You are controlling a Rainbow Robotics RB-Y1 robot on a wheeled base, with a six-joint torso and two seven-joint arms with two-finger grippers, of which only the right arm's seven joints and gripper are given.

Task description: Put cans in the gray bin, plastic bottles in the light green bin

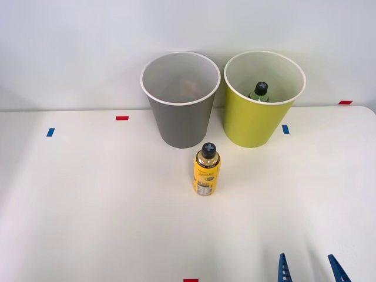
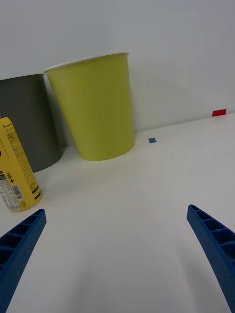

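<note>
A yellow plastic bottle (image 1: 207, 170) (image 2: 15, 171) with a black cap stands upright on the white table, in front of the gap between the two bins. The gray bin (image 1: 180, 101) (image 2: 29, 120) stands at the back centre; something dim lies inside it that I cannot make out. To its right stands the light green bin (image 1: 263, 100) (image 2: 95, 105), with a greenish black-capped bottle (image 1: 259, 93) inside. My right gripper (image 1: 311, 269) (image 2: 117, 254) is open at the table's front right, apart from the yellow bottle, nothing between its blue fingers (image 2: 215, 244).
Red tape marks (image 1: 122, 118) (image 1: 345, 102) (image 1: 190, 280) and blue tape marks (image 1: 50, 132) (image 1: 285, 129) dot the table. A pale wall rises just behind the bins. The table's right edge curves off near the far right.
</note>
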